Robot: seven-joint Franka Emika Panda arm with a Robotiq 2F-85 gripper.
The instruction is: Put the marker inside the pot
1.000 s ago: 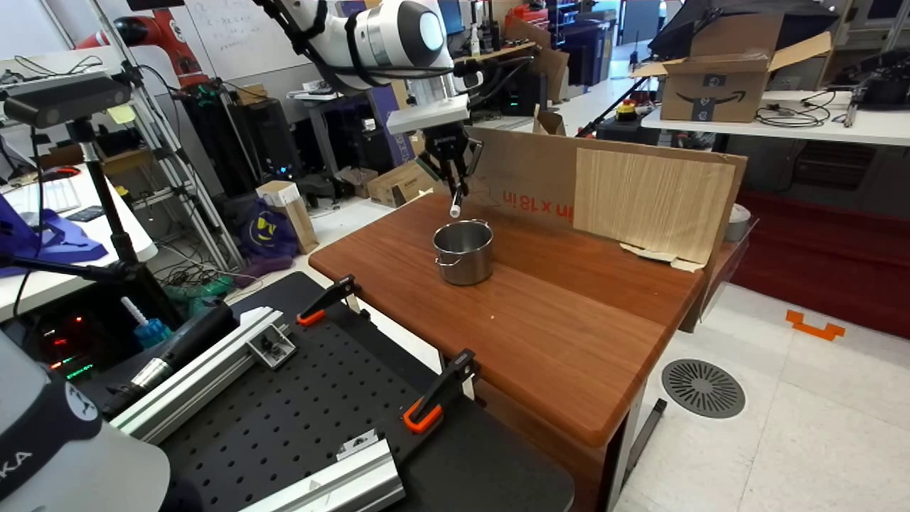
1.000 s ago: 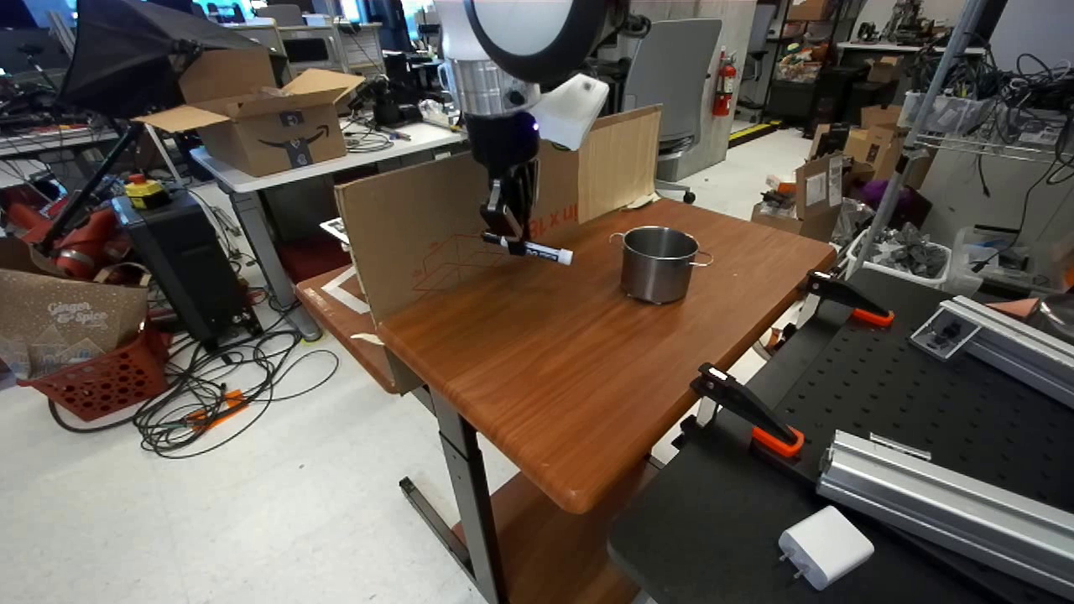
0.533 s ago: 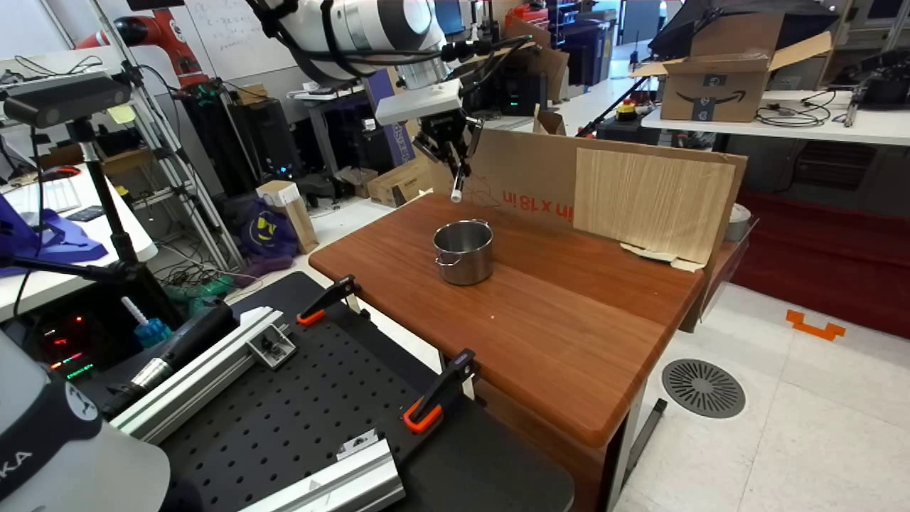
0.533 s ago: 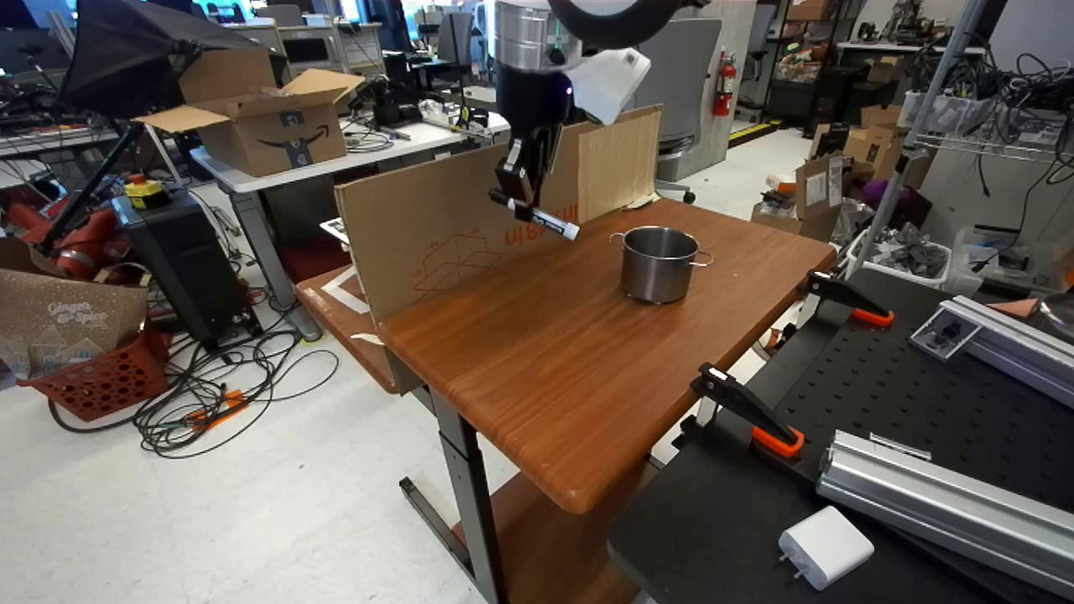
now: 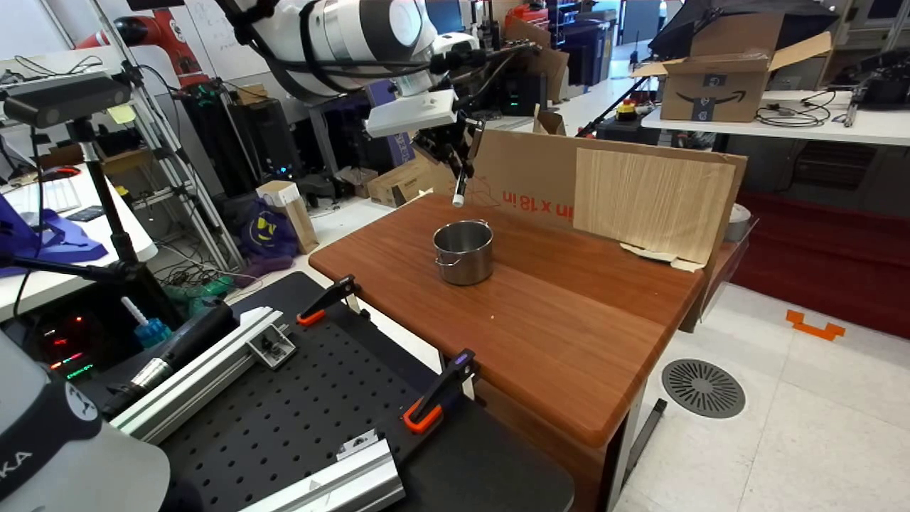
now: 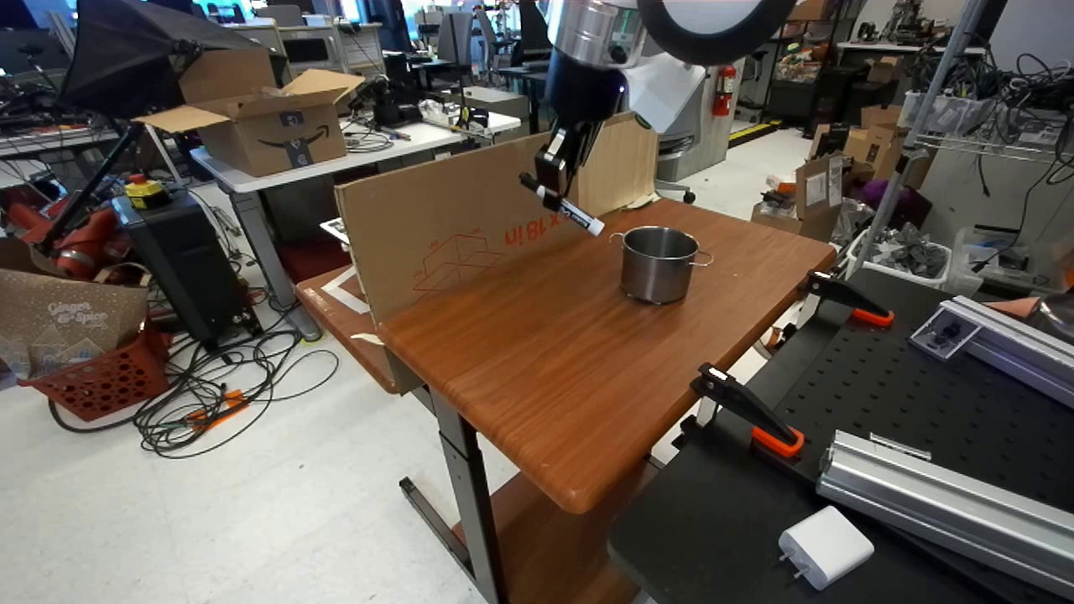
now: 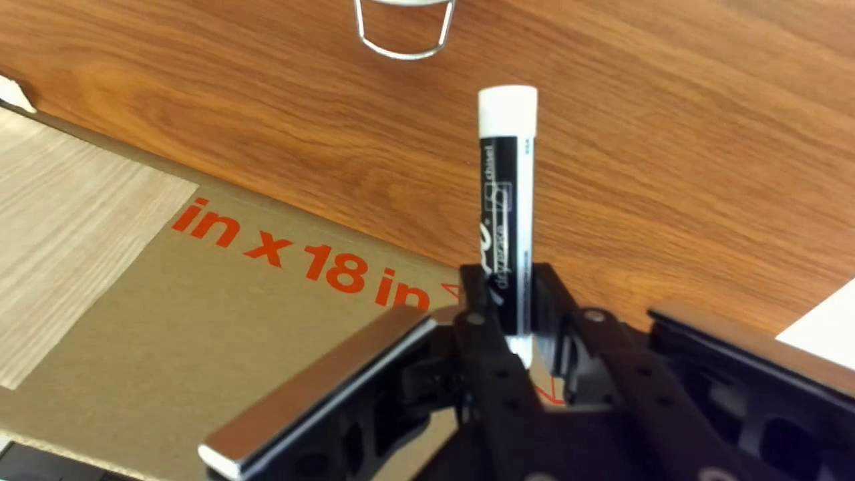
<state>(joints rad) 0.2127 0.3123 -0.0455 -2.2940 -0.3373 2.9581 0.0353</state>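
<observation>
Marker (image 7: 507, 194) pinched in gripper (image 7: 510, 294), white end slanting down toward pot (image 6: 656, 278); arm (image 5: 348, 35) overhanging table (image 5: 554, 341), wrist (image 6: 579, 88) tilted, gripper angled downward, apart from pot

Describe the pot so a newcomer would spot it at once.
Find the brown wood-grained table with cardboard standing along one edge. On it stands a round, open pot with wire handles. Its shiny grey metal sets it apart from the slim black and white marker held in the jaws.
</observation>
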